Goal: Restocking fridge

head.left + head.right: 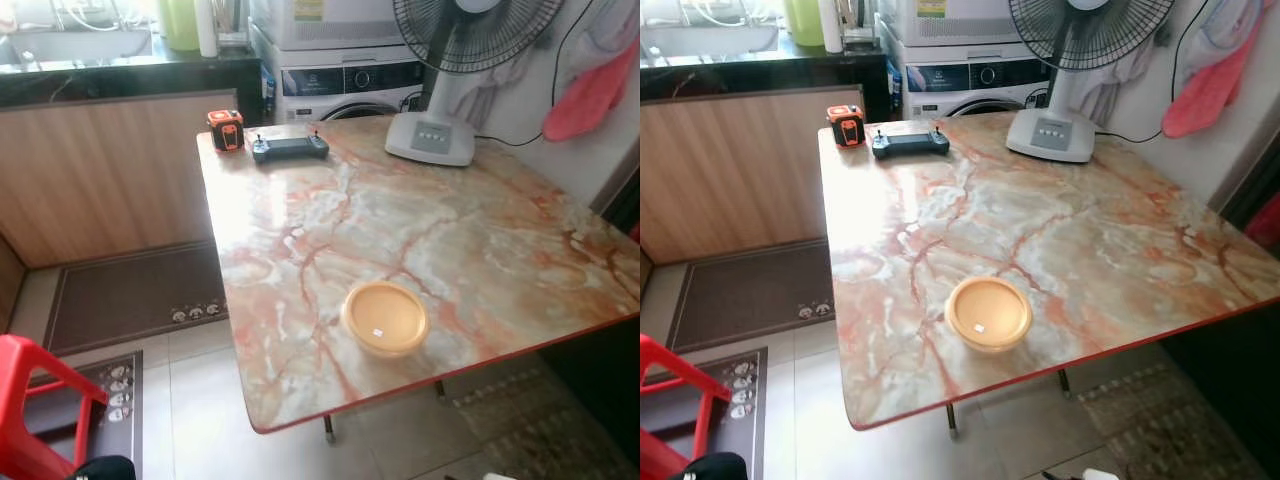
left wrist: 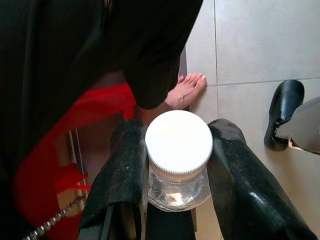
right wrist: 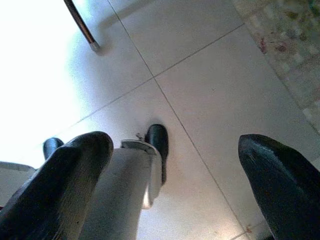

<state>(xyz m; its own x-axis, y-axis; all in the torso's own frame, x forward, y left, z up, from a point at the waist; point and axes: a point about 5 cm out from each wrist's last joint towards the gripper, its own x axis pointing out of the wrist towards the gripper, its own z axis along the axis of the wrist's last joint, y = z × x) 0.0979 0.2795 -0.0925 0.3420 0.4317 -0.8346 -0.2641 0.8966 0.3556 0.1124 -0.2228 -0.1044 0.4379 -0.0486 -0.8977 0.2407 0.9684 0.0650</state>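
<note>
My left gripper (image 2: 177,165) hangs low by my side, shut on a clear bottle with a white screw cap (image 2: 179,141); both black fingers (image 2: 125,170) press the bottle's neck. My right gripper (image 3: 175,175) hangs over the tiled floor with its fingers wide apart and nothing between them. A yellow lidded bowl (image 1: 385,318) sits near the front edge of the marble-patterned table (image 1: 450,240).
A fan base (image 1: 431,137), a dark handheld controller (image 1: 289,147) and an orange device (image 1: 225,129) sit at the table's far end. A red plastic chair (image 1: 30,400) stands at my left. A person in dark clothes with a bare foot (image 2: 187,90) stands beside me, at my left.
</note>
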